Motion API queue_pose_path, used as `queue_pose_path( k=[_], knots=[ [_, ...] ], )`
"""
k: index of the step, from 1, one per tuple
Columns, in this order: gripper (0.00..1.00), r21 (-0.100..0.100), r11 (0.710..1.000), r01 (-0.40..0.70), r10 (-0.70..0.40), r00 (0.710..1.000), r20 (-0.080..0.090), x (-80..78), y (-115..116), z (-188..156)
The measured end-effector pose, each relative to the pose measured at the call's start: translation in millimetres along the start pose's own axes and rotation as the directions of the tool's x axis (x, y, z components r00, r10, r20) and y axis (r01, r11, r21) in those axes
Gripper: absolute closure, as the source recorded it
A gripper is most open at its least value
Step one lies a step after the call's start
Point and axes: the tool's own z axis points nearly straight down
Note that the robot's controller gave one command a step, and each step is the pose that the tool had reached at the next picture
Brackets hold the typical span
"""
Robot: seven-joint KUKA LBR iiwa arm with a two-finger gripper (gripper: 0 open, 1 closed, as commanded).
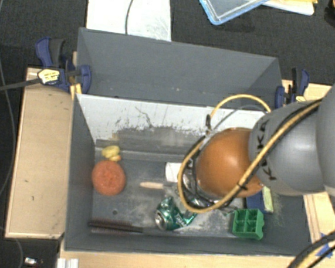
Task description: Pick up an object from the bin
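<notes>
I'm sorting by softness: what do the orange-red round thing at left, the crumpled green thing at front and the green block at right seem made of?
The orange-red round thing looks like foam or sponge: matt, grainy surface. The crumpled green thing is perhaps thin metal: creases with bright glints. The green block is likely hard plastic: even colour, square moulded cells.

Single camera, high above grey bin (179, 73), tilted slightly sideways; arm (310, 153) in from right.

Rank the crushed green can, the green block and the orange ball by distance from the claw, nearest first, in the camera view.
1. The crushed green can, just below-left of the claw.
2. The green block, at the bin's lower right.
3. The orange ball, on the left side.
</notes>
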Motion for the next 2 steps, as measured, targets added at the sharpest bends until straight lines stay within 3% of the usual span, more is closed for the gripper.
queue_pose_path(
  k=[1, 2],
  knots=[
    [1.0, 0.003, 0.999, 0.043, -0.043, 0.999, 0.007, -2.1, 1.8, 0.0],
    [1.0, -0.01, 0.972, -0.236, 0.236, 0.972, -0.015, 2.7, 2.5, -54.5]
  ],
)
